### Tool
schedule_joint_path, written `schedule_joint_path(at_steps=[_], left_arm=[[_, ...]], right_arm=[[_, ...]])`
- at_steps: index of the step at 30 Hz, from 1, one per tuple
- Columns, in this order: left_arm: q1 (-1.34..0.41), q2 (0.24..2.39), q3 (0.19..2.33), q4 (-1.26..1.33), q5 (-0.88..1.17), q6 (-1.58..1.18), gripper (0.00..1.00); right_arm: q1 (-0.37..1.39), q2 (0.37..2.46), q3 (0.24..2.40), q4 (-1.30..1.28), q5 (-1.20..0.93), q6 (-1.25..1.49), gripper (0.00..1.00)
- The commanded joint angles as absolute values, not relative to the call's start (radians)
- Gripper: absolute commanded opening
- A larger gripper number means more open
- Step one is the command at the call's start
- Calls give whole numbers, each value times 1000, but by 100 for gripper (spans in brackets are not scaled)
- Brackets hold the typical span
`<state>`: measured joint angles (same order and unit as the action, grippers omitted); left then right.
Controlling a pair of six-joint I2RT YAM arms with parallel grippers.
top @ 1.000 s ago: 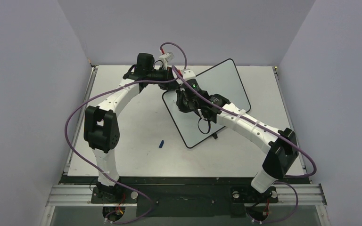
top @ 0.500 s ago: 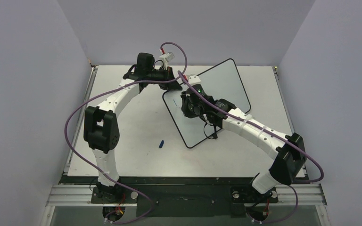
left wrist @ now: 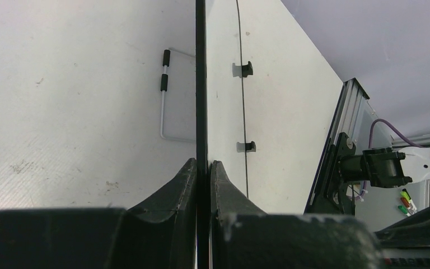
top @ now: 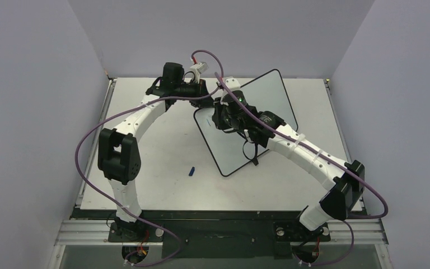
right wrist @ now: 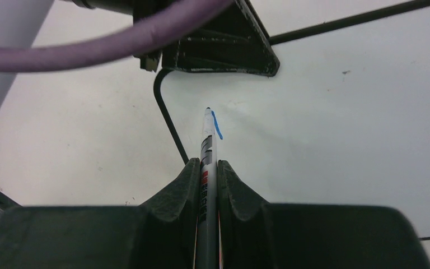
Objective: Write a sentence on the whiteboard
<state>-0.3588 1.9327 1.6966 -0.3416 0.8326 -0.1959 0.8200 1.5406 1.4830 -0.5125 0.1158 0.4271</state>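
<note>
The whiteboard (top: pixel 269 98) stands tilted on the table, black-framed and glossy white. My left gripper (top: pixel 205 91) is shut on its far-left corner. The left wrist view shows the board's thin black edge (left wrist: pixel 201 84) pinched between the two fingers of the left gripper (left wrist: pixel 202 163). My right gripper (right wrist: pixel 206 162) is shut on a white marker (right wrist: pixel 207 140), whose tip hovers just off the board face (right wrist: pixel 341 140) near that corner. Of the sentence, only one short blue stroke (right wrist: pixel 216 124) shows beside the tip. From above, the right gripper (top: pixel 220 119) hangs over the board's left part.
A small blue marker cap (top: pixel 191 171) lies on the table left of the board's near corner. The board's wire stand (left wrist: pixel 165 95) and two black feet (left wrist: pixel 246 68) show in the left wrist view. Purple cables loop over both arms. Walls enclose the table on three sides.
My right arm has lifted the marker a little near the board's far-left corner, and a short blue stroke now shows there. The left arm has kept its hold unmoved.
</note>
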Motion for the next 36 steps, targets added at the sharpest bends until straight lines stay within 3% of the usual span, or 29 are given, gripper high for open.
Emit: schedule_joint_path(at_steps=[1, 36], left_arm=[[-380, 1864, 1685, -308, 833, -104, 0], [-388, 1843, 1679, -300, 828, -105, 0]], right_arm=[[828, 1557, 1563, -488, 119, 419, 0], [784, 1617, 1519, -497, 180, 455, 0]])
